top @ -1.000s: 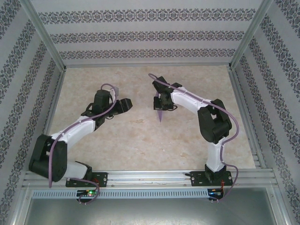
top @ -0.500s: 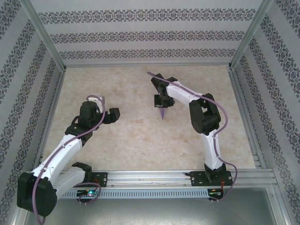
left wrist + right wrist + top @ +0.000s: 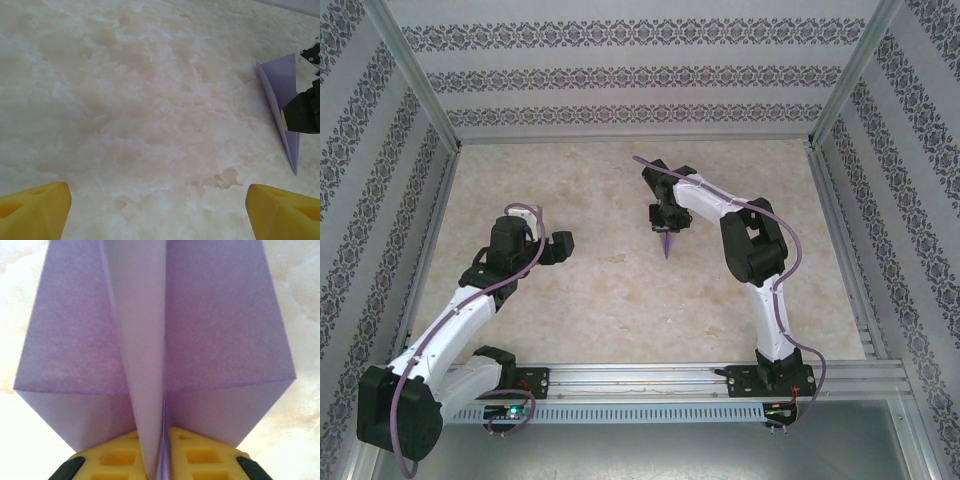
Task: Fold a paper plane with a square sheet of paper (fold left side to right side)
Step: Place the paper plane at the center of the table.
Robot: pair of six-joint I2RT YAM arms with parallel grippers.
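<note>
**Top external view.**
- Left gripper (image 3: 563, 246): over bare table (image 3: 610, 310), well apart from the paper. Its jaw gap is too small to judge here.
- Right gripper (image 3: 665, 224): at mid-table, over the rear of the paper plane (image 3: 666, 245). That rear is hidden; the lilac pointed front shows below it. The long axis runs far-to-near, nose toward the arm bases.

**Left wrist view.**
- Left gripper (image 3: 160, 212): two yellow fingertips (image 3: 35, 210) at the bottom corners, cut off by the frame. Jaws are spread wide with nothing between them.
- Paper plane (image 3: 280, 85): at the right edge, partly covered by the right gripper's dark body. Its tip slants down-right.

**Right wrist view.**
- Right gripper (image 3: 160, 460): yellow fingers, cut off below, pinched on the plane's centre fold.
- Paper plane (image 3: 210, 325): wings spread either side, nose cut off by the top edge.
</note>
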